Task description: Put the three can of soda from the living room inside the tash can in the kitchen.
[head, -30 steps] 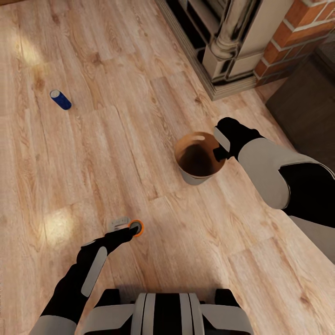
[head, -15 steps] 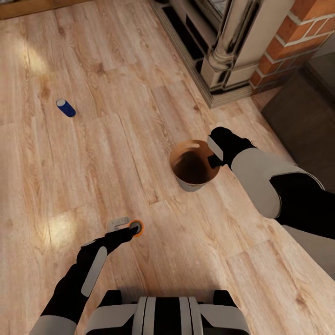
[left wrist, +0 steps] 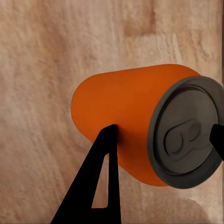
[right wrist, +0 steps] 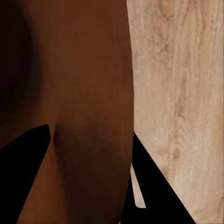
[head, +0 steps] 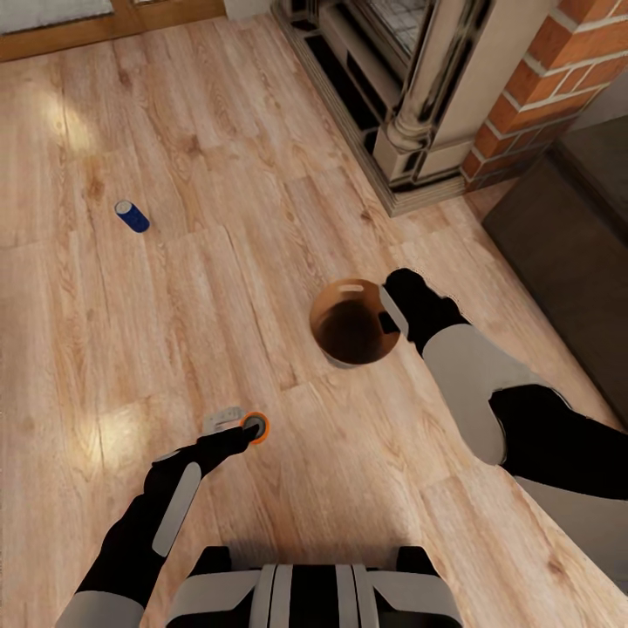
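My left gripper (head: 249,429) is shut on an orange can of soda (head: 258,427), held low over the wood-plank floor. In the left wrist view the can (left wrist: 126,121) lies sideways between the fingers (left wrist: 102,186), dark grey top showing. A dark blue can of soda (head: 133,216) lies on the floor at the far left. My right gripper (head: 388,316) is shut on the rim of the tash can (head: 336,353), pale grey outside and copper-brown inside. In the right wrist view the tash can wall (right wrist: 79,93) stands between the fingers. Whether the tash can touches the floor I cannot tell.
A brick fireplace (head: 558,70) with a pale stone column and base (head: 410,166) stands at the back right. A dark low piece of furniture (head: 567,244) lies along the right side. Open plank floor (head: 218,288) stretches between the blue can and the tash can.
The whole view has shifted, so the camera moved. My right gripper has carried the tash can a little leftwards, closer to my trunk. The left gripper holds the orange can as before.
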Robot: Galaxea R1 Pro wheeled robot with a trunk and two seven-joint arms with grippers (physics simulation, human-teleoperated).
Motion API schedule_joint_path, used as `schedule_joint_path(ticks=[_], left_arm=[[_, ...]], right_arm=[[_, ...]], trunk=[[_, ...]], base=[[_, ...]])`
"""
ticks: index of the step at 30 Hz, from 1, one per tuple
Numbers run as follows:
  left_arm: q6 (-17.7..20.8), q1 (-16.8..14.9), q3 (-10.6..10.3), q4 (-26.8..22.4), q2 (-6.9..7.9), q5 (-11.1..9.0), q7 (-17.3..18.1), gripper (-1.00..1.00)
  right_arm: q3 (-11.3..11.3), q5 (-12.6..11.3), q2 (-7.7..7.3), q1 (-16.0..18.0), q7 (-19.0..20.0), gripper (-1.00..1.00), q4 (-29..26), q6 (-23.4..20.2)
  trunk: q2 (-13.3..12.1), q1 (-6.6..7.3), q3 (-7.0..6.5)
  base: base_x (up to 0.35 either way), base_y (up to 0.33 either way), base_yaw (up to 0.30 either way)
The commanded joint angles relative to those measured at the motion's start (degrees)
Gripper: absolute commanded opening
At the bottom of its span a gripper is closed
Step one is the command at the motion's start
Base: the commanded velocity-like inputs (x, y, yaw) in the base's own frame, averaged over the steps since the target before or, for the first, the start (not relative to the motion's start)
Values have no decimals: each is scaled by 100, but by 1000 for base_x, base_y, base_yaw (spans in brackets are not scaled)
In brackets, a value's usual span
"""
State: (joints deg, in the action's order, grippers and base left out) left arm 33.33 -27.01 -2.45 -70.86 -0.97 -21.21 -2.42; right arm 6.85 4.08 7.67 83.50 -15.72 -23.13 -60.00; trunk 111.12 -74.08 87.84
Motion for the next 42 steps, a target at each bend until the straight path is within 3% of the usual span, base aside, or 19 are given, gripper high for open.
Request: schedule_joint_path(ticks=[1,4,7,16,27,28,32,38,42], left_arm=[[-1,1,-1,1,0,8,-4,-100],[-1,2,-1,1,0,10,-4,-100],[-2,2,-7,2,0,11,-5,-100],[-8,2,-11,-6,0,11,-4,-100],[-47,2,-5,-16,9,-13,55,-100],[-62,8,-3,-56,14,-19,176,-100],[-84,29,15,-402,27,-10,677,-100],[-77,175,61,-871,53,-12,1157,-100],[-76,305,74,-1090,59,-14,1261,-100]], right_arm=[[9,-88,0,-94,4,-100,-94,0],[103,-89,-2,-213,5,-100,-195,0],[265,-97,-6,-537,20,-100,-507,0],[308,-86,-51,-1337,20,-100,-1402,0],[344,-73,-84,-1756,33,-100,-1538,0],[455,-58,-89,-1826,33,-100,-1542,0],[546,-55,-90,-1913,34,-100,-1545,0],[617,-56,-91,-1986,34,-100,-1541,0],[624,-56,-91,-2029,30,-100,-1539,0]], trunk=[[-41,23,-28],[-162,89,-110],[-282,154,-191],[-643,352,-435],[-1084,594,-733],[-1124,616,-760],[-1285,703,-868],[-1525,835,-1031],[-1686,923,-1139]], base=[[0,0,0],[0,0,0],[0,0,0],[0,0,0],[0,0,0],[0,0,0],[0,0,0],[0,0,0],[0,0,0]])
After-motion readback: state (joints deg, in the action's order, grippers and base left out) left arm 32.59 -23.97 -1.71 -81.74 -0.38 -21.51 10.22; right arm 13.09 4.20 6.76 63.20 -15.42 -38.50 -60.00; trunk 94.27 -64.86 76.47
